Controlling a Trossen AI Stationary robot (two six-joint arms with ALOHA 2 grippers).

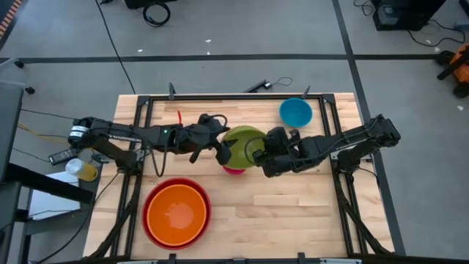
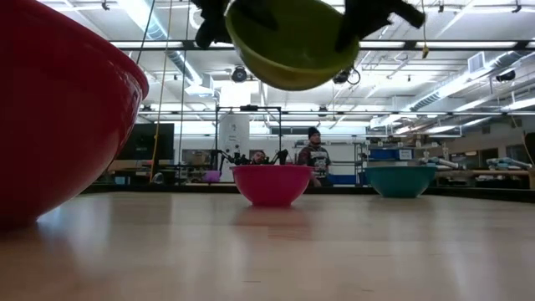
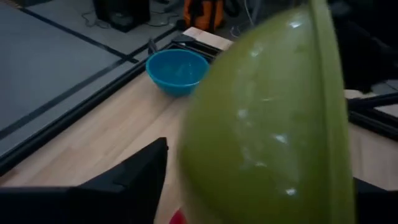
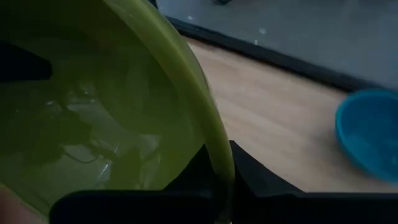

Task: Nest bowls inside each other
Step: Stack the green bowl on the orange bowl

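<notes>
The lime green bowl (image 1: pixel 242 141) hangs in the air above the middle of the table, with my right gripper (image 1: pixel 258 152) shut on it. Straight below it the small pink bowl (image 2: pixel 272 185) stands on its base on the table. My left gripper (image 1: pixel 220 152) is open at the green bowl's left side; one finger (image 3: pixel 137 180) stands apart from the bowl's outer wall (image 3: pixel 267 124). The blue bowl (image 1: pixel 295 111) stands at the far right. The orange bowl (image 1: pixel 176 213) sits inside the red bowl (image 1: pixel 150 220) at the near left. My right gripper pinches the green bowl's rim (image 4: pixel 214 146) on its right side, one finger inside the bowl and one outside. The fingers come from the table's right, slanting down. The bowl is lifted clear, mouth up and somewhat tilted, over the pink bowl.
Black frame rails (image 1: pixel 220 97) run along the table's far edge and down both sides. A yellow bottle (image 1: pixel 82 170) lies off the table's left edge. People stand in the room beyond the table (image 2: pixel 313 150). Bare wood (image 1: pixel 293 213) lies at the near right.
</notes>
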